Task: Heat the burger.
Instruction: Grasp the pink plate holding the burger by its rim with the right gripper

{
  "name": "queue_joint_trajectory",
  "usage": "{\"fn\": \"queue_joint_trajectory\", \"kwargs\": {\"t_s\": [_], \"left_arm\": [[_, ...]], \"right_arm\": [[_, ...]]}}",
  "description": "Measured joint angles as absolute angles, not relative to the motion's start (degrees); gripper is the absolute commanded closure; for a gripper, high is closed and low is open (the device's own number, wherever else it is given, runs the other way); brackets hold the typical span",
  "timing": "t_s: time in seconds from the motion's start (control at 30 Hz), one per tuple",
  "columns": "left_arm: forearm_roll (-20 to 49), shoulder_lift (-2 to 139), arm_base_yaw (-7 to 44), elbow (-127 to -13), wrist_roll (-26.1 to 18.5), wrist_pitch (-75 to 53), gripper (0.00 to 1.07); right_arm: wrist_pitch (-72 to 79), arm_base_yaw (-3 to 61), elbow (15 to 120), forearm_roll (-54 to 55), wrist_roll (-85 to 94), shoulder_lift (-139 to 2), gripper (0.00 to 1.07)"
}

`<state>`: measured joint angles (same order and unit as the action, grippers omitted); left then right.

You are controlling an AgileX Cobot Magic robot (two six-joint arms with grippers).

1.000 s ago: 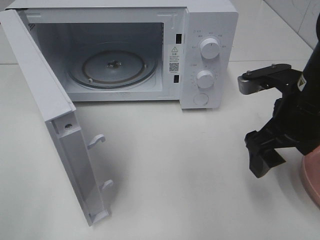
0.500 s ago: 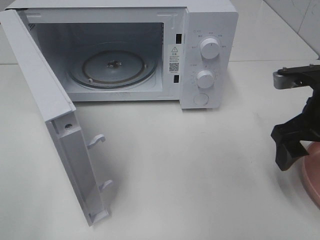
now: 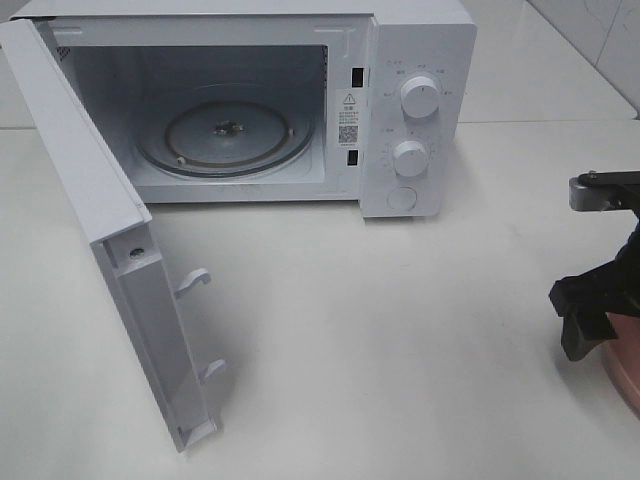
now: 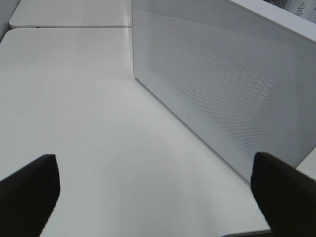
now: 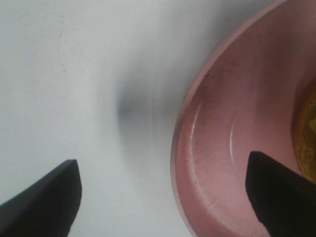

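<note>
A white microwave point(image 3: 440, 40) stands at the back of the tabletop point(image 3: 380, 330) with its door point(image 3: 90, 190) swung wide open toward the left of the high view, showing the bare glass turntable point(image 3: 225, 135) inside. Two round knobs point(image 3: 418, 97) sit one above the other on its front panel. At the right edge of the high view, the right end effector point(image 5: 163, 197) hangs low over the rim of a pink plate point(image 5: 222, 148). Its jaws are spread wide and grip nothing. One finger is over the tabletop and the other over the inside of the plate. The burger point(image 5: 308, 131) lies on that plate, well apart from the microwave. Only a yellow-brown sliver of it shows, at the edge of the right wrist view. The left end effector point(image 4: 158, 197) is out of the high view. Its wrist camera shows both fingers far apart with nothing between them, above bare tabletop near a dot-patterned white face of the microwave.
</note>
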<state>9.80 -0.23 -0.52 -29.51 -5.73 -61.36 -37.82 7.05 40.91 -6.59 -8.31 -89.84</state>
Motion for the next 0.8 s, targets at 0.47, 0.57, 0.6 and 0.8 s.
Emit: {"fn": "queue_joint_trajectory", "kwargs": {"t_s": [0.47,0.57,0.6,0.8], "left_arm": [[9.8,-0.23,-0.52,-29.51,-5.73,-61.36,0.09],[9.8,-0.23,-0.52,-29.51,-5.73,-61.36,0.09],[9.8,-0.23,-0.52,-29.51,-5.73,-61.36,0.09],[9.8,-0.23,-0.52,-29.51,-5.73,-61.36,0.09]], "right_arm": [[-32.14,6.93,40.62,-9.45,-13.41,-97.29,0.26],[-31.63,6.93,40.62,-9.51,-13.52,-99.01,0.27],[-30.83,6.93,40.62,-9.57,-13.69,-99.75,0.27],[-29.56,6.93,40.68,-10.26,-14.09,-101.64,0.34]]}}
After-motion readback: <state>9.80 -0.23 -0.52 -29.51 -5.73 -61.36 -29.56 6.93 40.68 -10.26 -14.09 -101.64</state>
